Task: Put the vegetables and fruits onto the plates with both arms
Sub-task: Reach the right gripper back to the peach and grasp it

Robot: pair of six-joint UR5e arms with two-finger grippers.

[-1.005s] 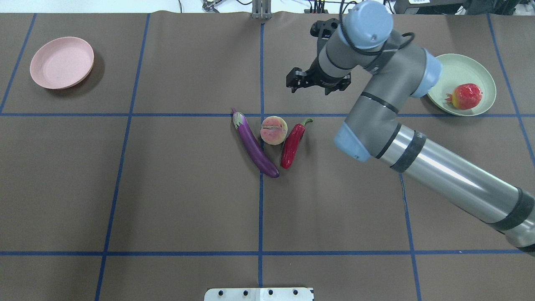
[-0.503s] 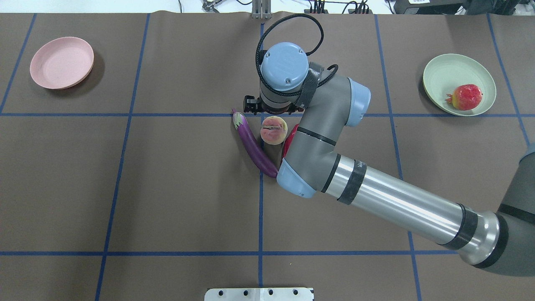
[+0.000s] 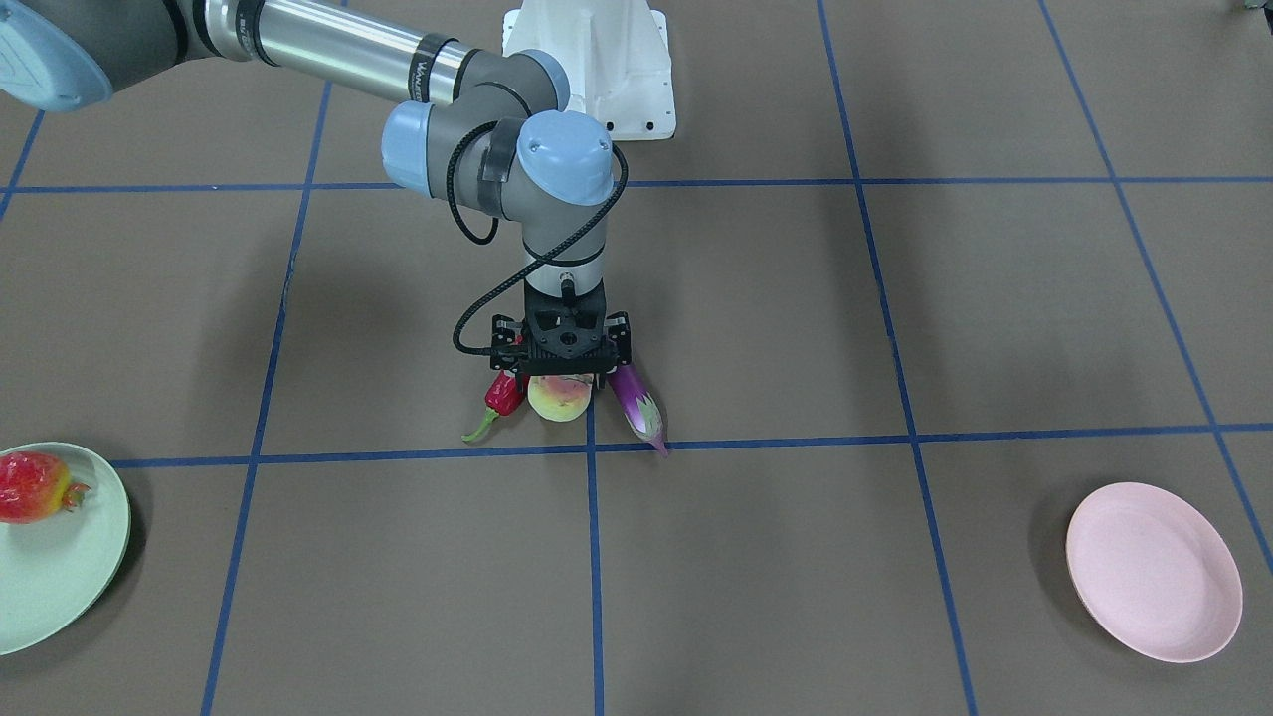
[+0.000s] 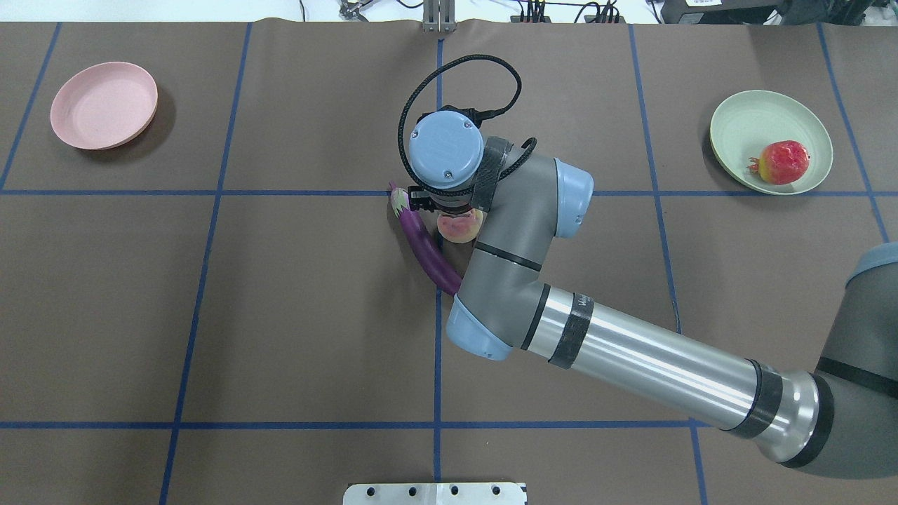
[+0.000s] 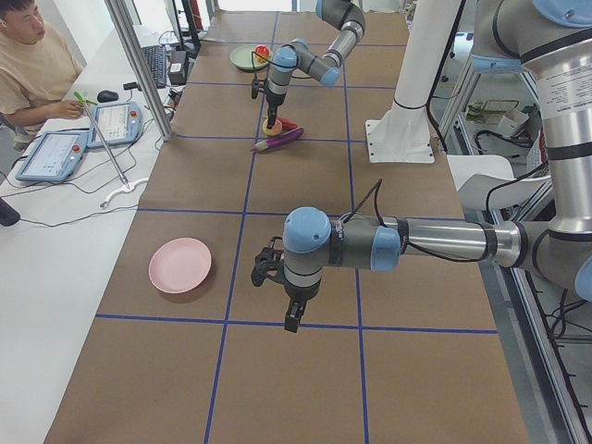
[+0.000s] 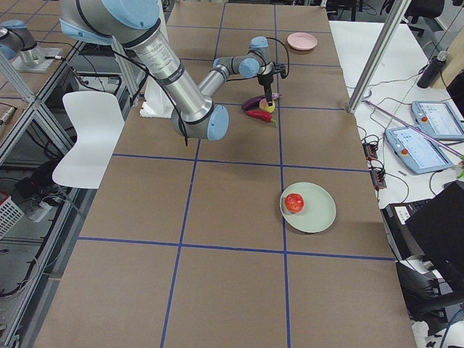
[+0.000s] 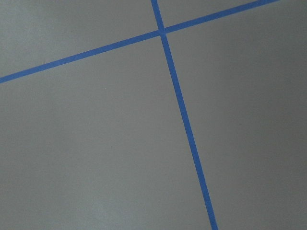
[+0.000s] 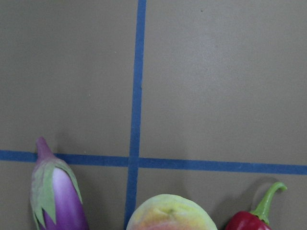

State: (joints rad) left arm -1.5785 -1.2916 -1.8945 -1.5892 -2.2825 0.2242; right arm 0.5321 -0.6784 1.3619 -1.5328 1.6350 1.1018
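Note:
My right gripper (image 3: 562, 380) is lowered over the peach (image 3: 559, 400), open, with a finger on either side of it. The purple eggplant (image 4: 423, 243) lies just left of the peach (image 4: 459, 228) in the overhead view. The red chili pepper (image 3: 503, 396) lies on the peach's other side, hidden under the arm from overhead. The bumpy red-orange fruit (image 4: 782, 161) rests in the mint green plate (image 4: 744, 123) at the far right. The pink plate (image 4: 102, 105) stands at the far left. My left gripper (image 5: 289, 310) shows only in the exterior left view, hanging over bare table; whether it is open or shut I cannot tell.
Blue tape lines divide the brown table cover into squares. The white pedestal base (image 3: 592, 65) stands at the robot's edge of the table. A person sits at a side desk (image 5: 55, 139) with tablets, beyond the table's far edge.
The right arm swung left from near the green plate to the middle of the table, and its gripper came down over the peach. The fruits, vegetables and plates stayed put.

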